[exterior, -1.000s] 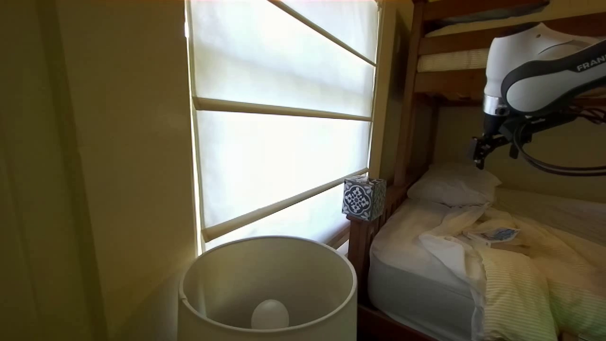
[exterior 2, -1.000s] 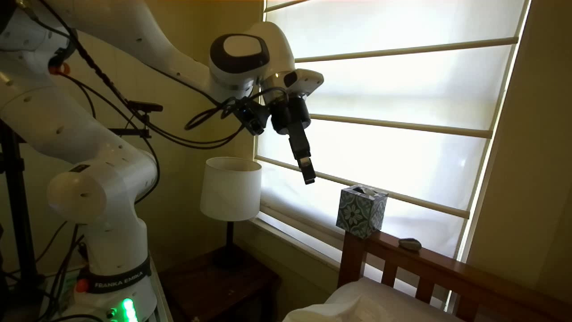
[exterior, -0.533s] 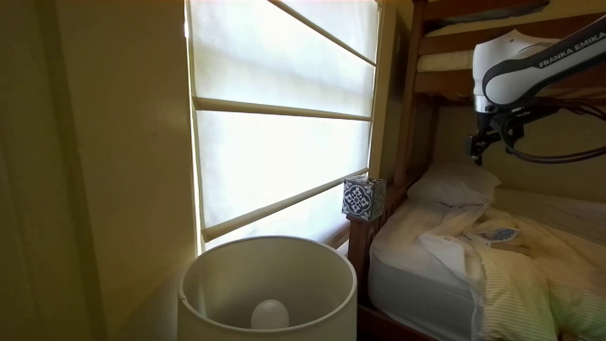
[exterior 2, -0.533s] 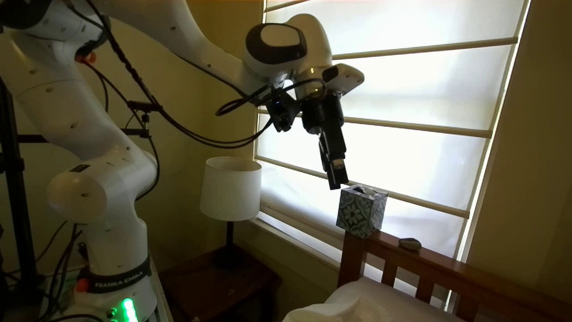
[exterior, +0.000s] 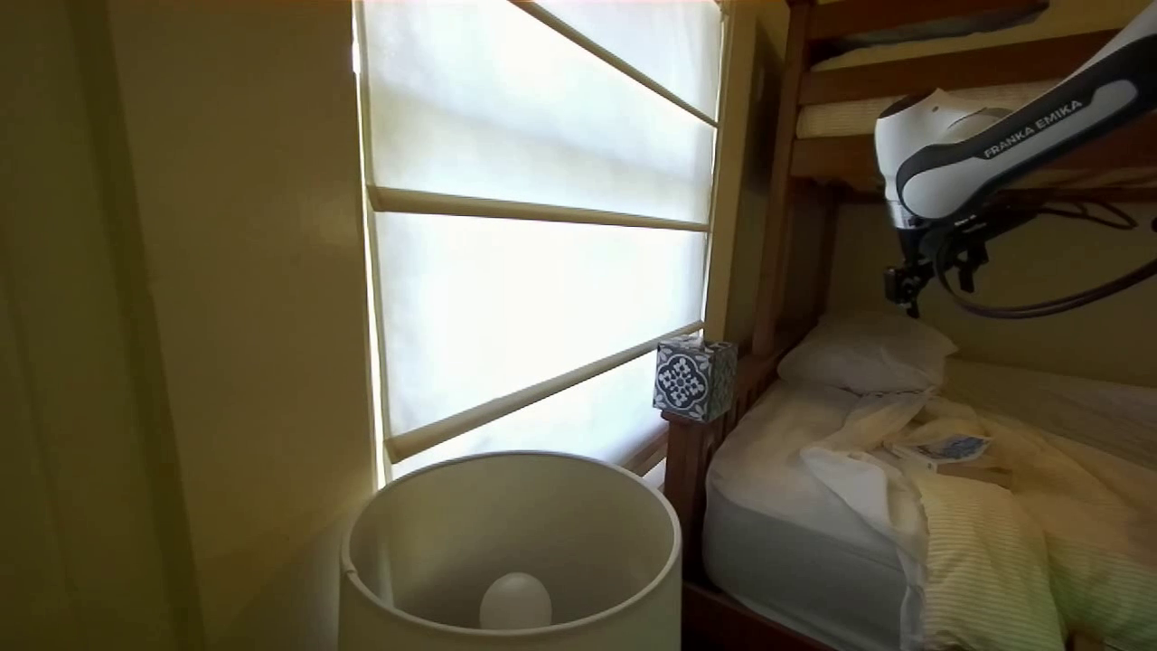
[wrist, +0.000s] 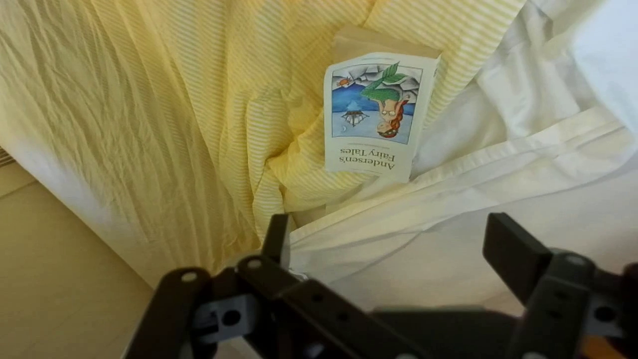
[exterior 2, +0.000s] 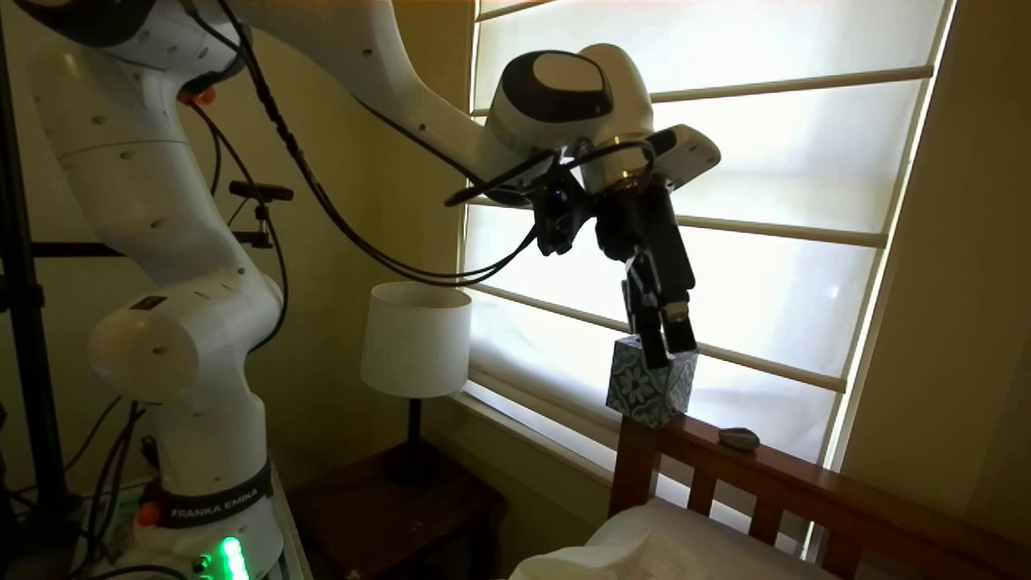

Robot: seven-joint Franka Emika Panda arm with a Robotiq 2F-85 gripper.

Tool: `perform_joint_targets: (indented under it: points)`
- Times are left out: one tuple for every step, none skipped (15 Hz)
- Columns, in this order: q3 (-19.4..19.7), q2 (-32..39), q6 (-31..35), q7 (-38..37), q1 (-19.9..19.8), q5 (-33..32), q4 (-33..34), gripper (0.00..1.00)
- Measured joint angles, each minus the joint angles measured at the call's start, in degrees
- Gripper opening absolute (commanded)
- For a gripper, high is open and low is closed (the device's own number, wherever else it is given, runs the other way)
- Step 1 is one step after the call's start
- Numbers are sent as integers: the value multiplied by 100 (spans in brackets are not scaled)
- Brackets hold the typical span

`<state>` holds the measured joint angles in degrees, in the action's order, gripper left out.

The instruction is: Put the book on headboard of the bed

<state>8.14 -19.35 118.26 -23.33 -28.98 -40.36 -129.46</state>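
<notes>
The book (wrist: 374, 114), with a whitish cover, a mermaid picture and the words "Andersen's Fairy Tales", lies flat on rumpled bedding in the wrist view. It also shows in an exterior view (exterior: 945, 449). My gripper (wrist: 394, 244) is open and empty above the bed (exterior: 795, 479), with the book ahead of its fingertips and apart from them. The gripper shows high over the bed in both exterior views (exterior: 907, 294) (exterior 2: 670, 346). The brown headboard (exterior 2: 805, 475) stands at the bed's end; its corner post shows in an exterior view (exterior: 687, 470).
A patterned tissue box (exterior 2: 651, 383) stands on the headboard's corner post, behind the gripper in that view. A small stone-like object (exterior 2: 739, 439) lies on the top rail. A lamp (exterior 2: 416, 342) stands on a nightstand (exterior 2: 387, 515). Upper bunk rails (exterior: 850, 155) are near the arm.
The arm has moved right and slightly down in an exterior view, and left in the other. The gripper has tilted, and its two fingers now show apart. The book has not moved.
</notes>
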Motion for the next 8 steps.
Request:
perform_joint_targets:
  points:
    - [2,-23,0,0,12,0,0,100]
    - [3,-33,0,0,15,0,0,100]
    - [39,-32,-4,0,45,1,0,100]
    - [107,16,-87,-28,103,38,15,100]
    - [162,134,-210,-176,150,52,54,100]
    - [200,322,-275,-417,178,67,105,100]
    - [233,578,-296,-676,213,87,177,100]
    - [259,890,-307,-970,253,94,280,100]
